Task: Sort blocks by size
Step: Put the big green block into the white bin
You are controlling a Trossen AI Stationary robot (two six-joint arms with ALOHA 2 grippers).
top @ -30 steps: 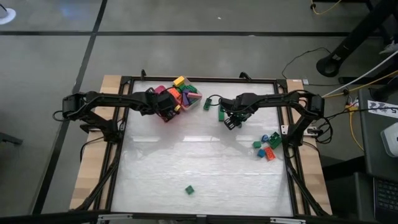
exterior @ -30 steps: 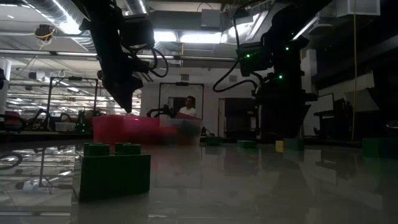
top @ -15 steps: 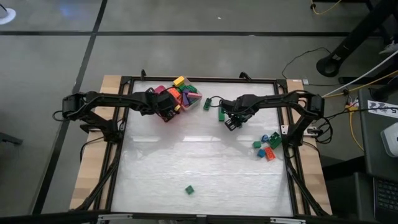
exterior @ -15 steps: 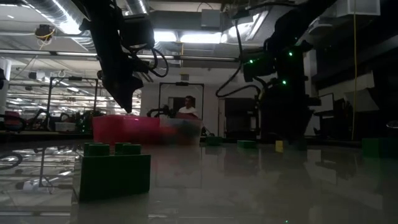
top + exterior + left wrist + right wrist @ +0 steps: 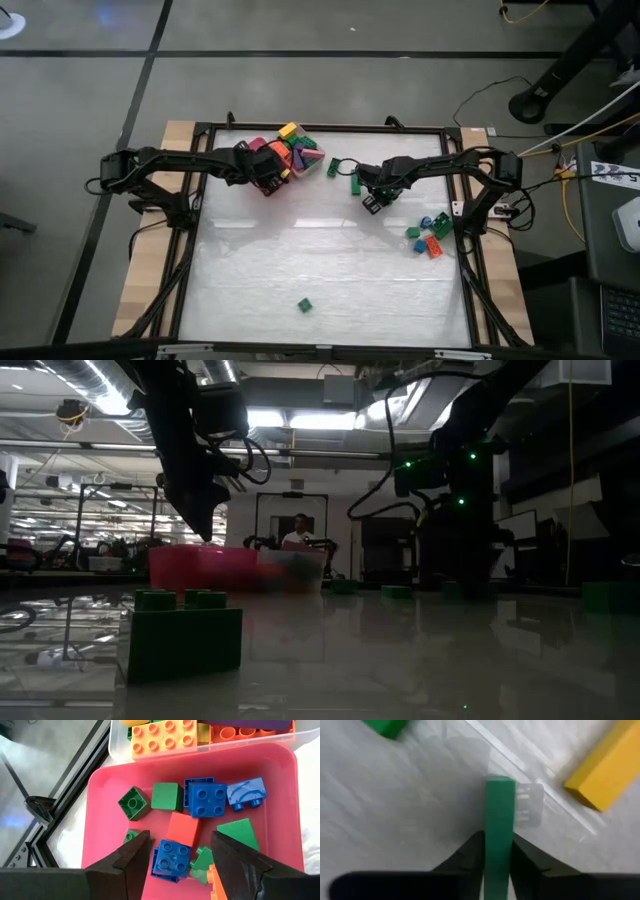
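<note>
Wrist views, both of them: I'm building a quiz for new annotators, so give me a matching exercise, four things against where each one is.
Things:
1. long green plastic brick
2. blue square studded brick
3. orange studded plastic brick
4. long yellow plastic bar

Places:
A. in the clear plastic tray
B. between the right gripper fingers
C. lying on the white table, apart from the gripper
D. in the pink square tray, below the open left gripper

Pairs: 1-B, 2-D, 3-A, 4-C
</note>
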